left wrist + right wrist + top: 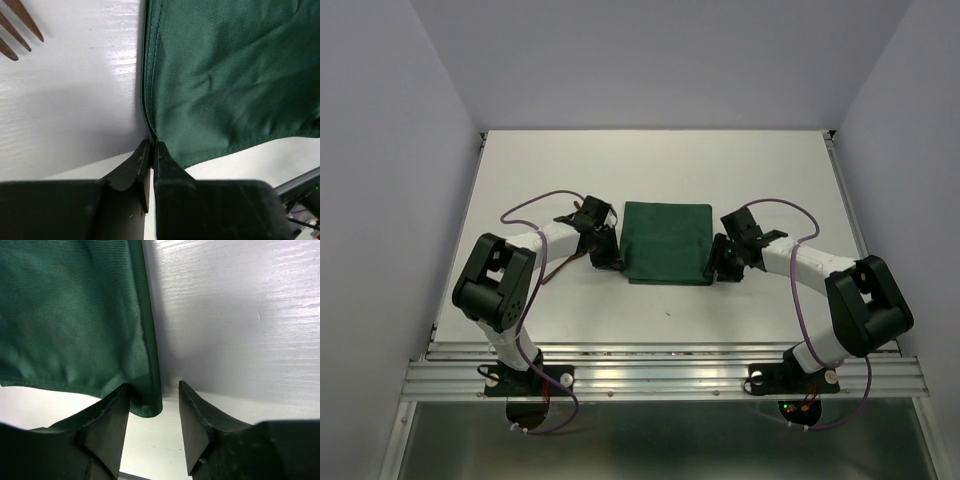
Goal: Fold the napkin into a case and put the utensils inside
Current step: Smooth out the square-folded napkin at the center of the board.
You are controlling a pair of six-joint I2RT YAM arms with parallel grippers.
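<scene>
The dark green napkin (pixel 666 242) lies folded into a flat rectangle mid-table between my two grippers. My left gripper (pixel 608 258) is at its near-left corner. In the left wrist view the gripper (pixel 151 145) is shut, pinching the hemmed edge of the napkin (pixel 225 75). My right gripper (pixel 712 268) is at the near-right corner. In the right wrist view the gripper (pixel 155 395) is open, with the corner of the napkin (pixel 75 315) hanging between its fingers, close to the left one. The brown wooden fork (pixel 20 30) shows its tines and the end of its handle, left of the napkin. The spoon is partly hidden.
The white table (pixel 540 170) is walled by grey panels on three sides. A metal rail (pixel 660 375) with both arm bases runs along the near edge.
</scene>
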